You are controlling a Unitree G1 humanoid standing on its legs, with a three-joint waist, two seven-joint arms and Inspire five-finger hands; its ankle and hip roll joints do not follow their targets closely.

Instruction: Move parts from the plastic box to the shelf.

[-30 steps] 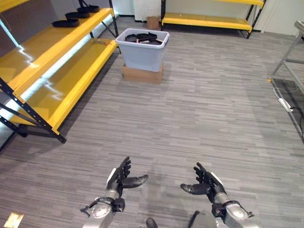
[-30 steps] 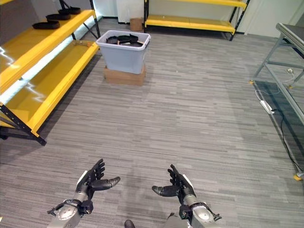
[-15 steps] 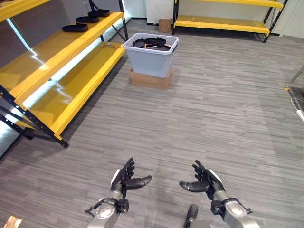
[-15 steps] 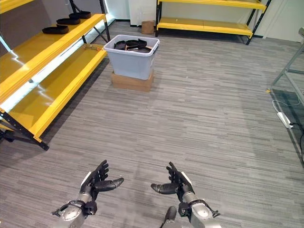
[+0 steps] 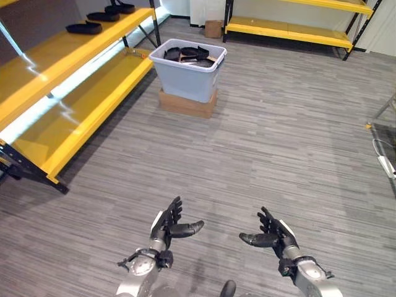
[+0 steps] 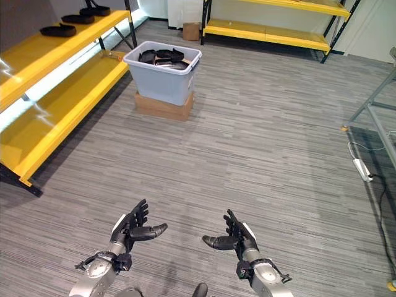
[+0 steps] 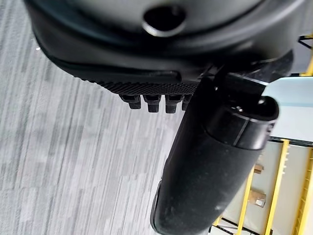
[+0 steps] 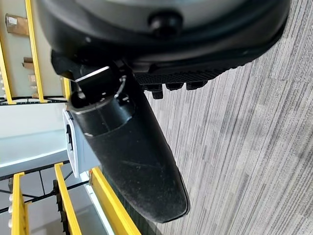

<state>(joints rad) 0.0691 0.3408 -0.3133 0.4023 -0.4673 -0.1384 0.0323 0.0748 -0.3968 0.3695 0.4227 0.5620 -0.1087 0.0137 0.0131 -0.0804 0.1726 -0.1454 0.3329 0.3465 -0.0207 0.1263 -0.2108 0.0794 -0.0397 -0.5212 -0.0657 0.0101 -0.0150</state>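
Both hands sit slightly higher in view than a second ago: left hand (image 5: 166, 228) and right hand (image 5: 273, 235) spread, empty, over the floor (image 5: 278, 142). Black parts (image 5: 189, 53) remain in the plastic box (image 5: 185, 74) on cardboard (image 5: 185, 103), beside the shelf (image 5: 74, 80). No legible writing.

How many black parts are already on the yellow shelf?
3 flat black parts on the yellow shelf's upper level: one nearest, two farther back. Others may lie past the view's edge.

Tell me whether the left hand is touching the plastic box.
Apart. The left eye view shows the left hand open, with bare floor before the plastic box.
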